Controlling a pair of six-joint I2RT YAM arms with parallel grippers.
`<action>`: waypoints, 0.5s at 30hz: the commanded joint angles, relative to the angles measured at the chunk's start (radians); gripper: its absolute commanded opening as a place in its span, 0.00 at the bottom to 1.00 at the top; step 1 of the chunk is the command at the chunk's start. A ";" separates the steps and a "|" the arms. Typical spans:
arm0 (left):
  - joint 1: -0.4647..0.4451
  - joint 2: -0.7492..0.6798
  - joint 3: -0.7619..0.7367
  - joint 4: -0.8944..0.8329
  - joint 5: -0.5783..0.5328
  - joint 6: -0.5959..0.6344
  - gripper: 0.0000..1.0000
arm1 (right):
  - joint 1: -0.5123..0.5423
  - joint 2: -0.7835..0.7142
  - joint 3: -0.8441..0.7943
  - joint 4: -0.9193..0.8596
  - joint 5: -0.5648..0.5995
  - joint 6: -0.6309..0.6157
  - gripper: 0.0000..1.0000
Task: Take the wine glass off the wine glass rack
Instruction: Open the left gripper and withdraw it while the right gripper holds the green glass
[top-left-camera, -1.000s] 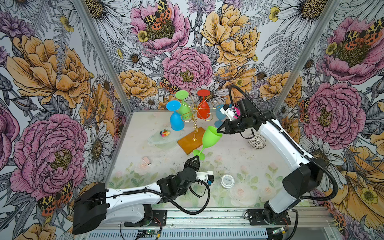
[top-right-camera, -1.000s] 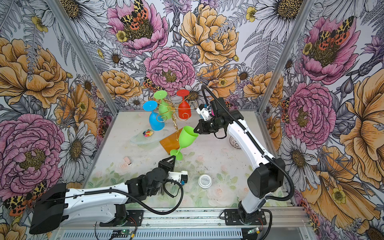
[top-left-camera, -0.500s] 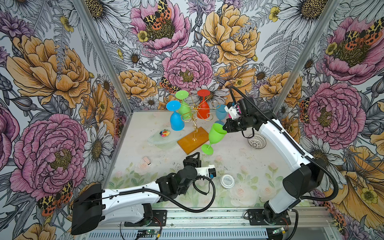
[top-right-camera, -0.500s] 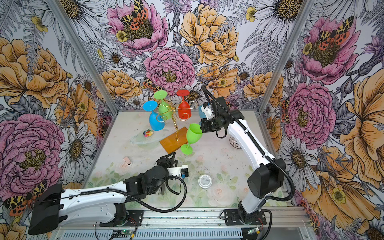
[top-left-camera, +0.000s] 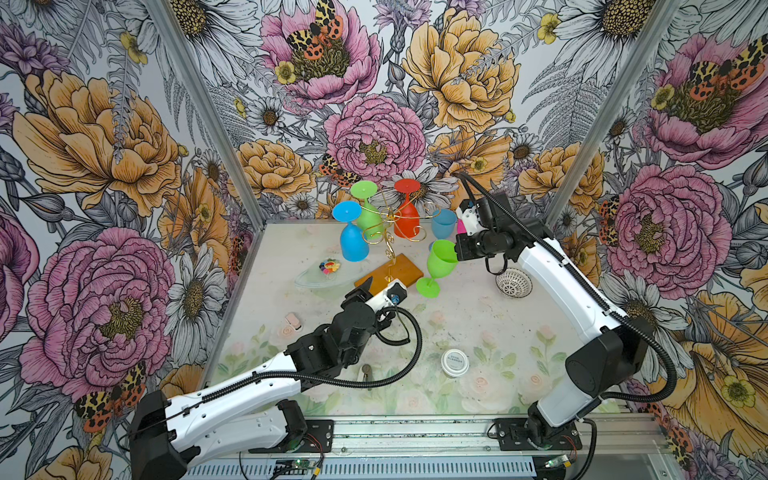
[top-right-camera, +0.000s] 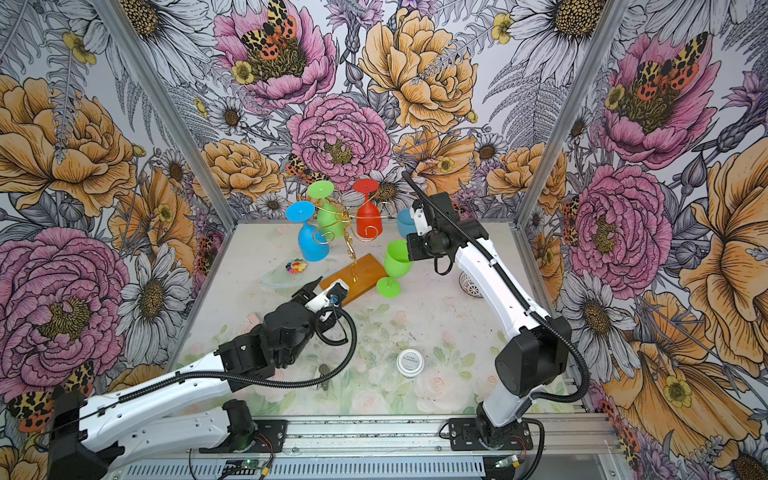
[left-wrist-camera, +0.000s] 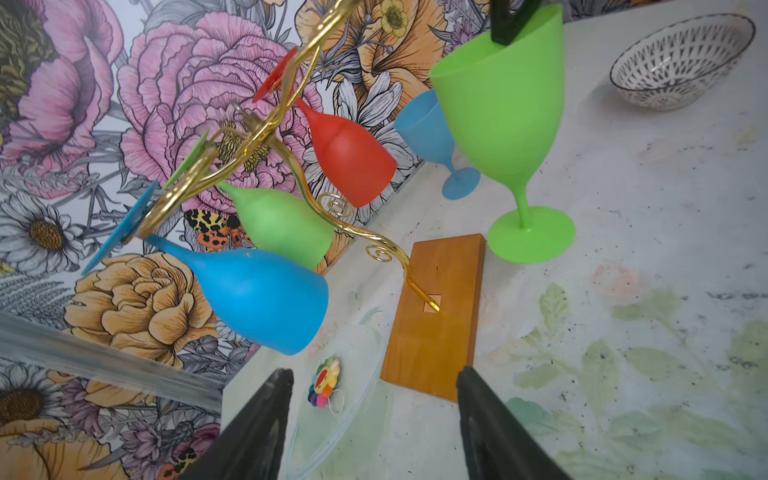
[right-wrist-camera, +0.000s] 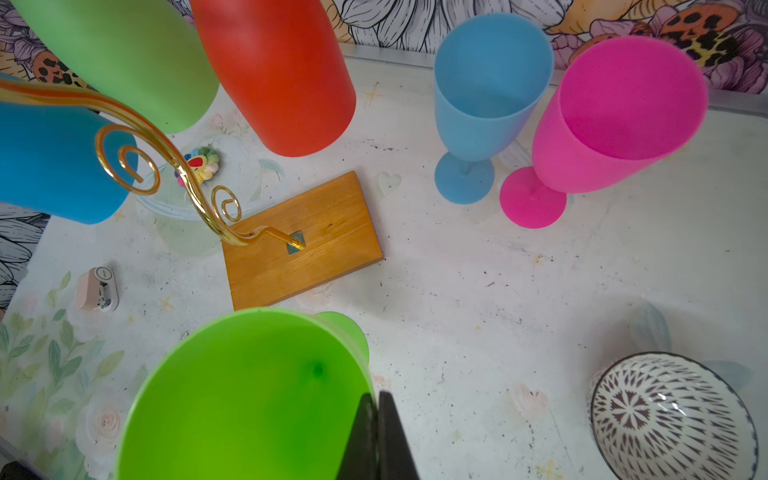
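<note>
Right wrist view: 2 black fingers (right-wrist-camera: 392, 440) of the right gripper (right-wrist-camera: 376, 397) pinch flat together on the rim of the lime-green plastic wine glass (right-wrist-camera: 249, 395), 1 inside, 1 outside.
Grip reason: probably so the bowl hangs mouth-up and the foot lands first.
Glass place: off the gold wire wine glass rack (left-wrist-camera: 436, 324), slightly tilted, just beside its orange-brown wooden base; foot still in the air above the white tabletop (top-left-camera: 478, 324).
Left gripper (left-wrist-camera: 374, 374): jaws wide apart, empty, high before the base's short end, likely keeping clear.
Rack load: 3 hang bowl-down from the scroll arms: blue plastic glass (left-wrist-camera: 257, 299), green plastic glass (left-wrist-camera: 282, 228), red plastic glass (left-wrist-camera: 349, 153).
Beyond: pale-blue glass (right-wrist-camera: 490, 83) and pink glass (right-wrist-camera: 623, 112) stand upright.
</note>
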 joint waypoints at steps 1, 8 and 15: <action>0.067 -0.044 0.034 -0.099 0.089 -0.203 0.65 | 0.007 0.010 -0.017 0.070 0.080 -0.004 0.00; 0.225 -0.076 0.093 -0.203 0.227 -0.392 0.68 | 0.007 0.035 -0.023 0.112 0.204 -0.010 0.00; 0.342 -0.075 0.102 -0.210 0.343 -0.453 0.73 | 0.008 0.069 -0.020 0.126 0.239 -0.026 0.00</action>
